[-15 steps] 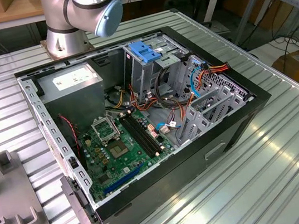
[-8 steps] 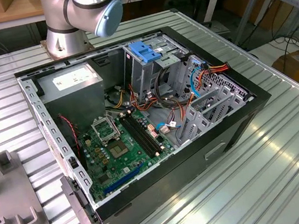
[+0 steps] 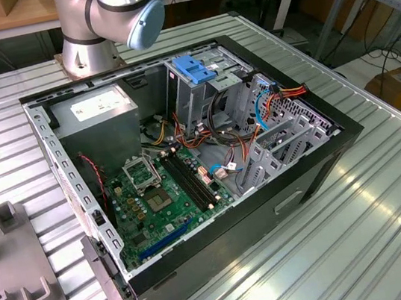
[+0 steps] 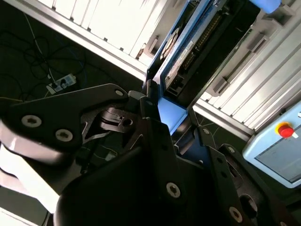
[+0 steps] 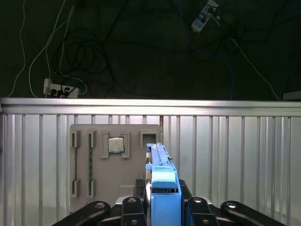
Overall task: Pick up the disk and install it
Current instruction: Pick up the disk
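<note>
Clamped tight on the disk [image 5: 158,157] with the pincer [image 5: 163,202]: blue rail pinched between the fingers, body jutting ahead of the tips. Seemingly mid-carry, not yet installed. Probably calls for squaring the rails to the cage [image 3: 191,100] inside the open case [image 3: 307,179].

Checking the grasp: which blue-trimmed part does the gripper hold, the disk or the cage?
The disk, blue-railed, clamped in the gripper in the first wrist view; the blue-handled cage sits inside the computer case.
</note>
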You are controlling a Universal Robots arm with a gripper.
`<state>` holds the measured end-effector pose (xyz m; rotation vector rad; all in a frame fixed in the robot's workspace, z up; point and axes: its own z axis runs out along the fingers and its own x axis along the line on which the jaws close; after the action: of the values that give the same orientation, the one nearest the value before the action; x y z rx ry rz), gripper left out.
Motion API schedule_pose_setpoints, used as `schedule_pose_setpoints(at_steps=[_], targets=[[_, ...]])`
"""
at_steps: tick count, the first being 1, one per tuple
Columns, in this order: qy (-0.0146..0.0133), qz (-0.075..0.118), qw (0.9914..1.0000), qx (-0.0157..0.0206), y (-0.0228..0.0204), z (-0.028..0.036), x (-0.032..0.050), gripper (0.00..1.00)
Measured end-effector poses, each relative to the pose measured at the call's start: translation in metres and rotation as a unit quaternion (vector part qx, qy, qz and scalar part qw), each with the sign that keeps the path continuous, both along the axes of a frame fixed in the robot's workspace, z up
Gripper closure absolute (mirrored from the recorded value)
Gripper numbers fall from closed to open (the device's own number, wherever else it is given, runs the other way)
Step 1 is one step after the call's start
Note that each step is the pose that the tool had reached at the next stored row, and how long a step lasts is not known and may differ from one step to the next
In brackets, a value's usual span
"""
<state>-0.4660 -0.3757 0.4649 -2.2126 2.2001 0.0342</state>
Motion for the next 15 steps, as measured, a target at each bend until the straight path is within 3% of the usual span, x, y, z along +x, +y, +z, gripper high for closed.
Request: schedule_pose_setpoints(at_steps=[6, 11, 15], targets=[[0.0002, 0.000, 1.00000, -0.0001, 0.0000, 0.0183, 0.0000, 0.63], [0.0000, 0.000, 1.00000, 0.0000, 0.0000, 0.0184, 0.0005, 0.63], [0.0001, 0.000, 1.00000, 0.0000, 0.0000, 0.0183, 0.0065, 0.63]])
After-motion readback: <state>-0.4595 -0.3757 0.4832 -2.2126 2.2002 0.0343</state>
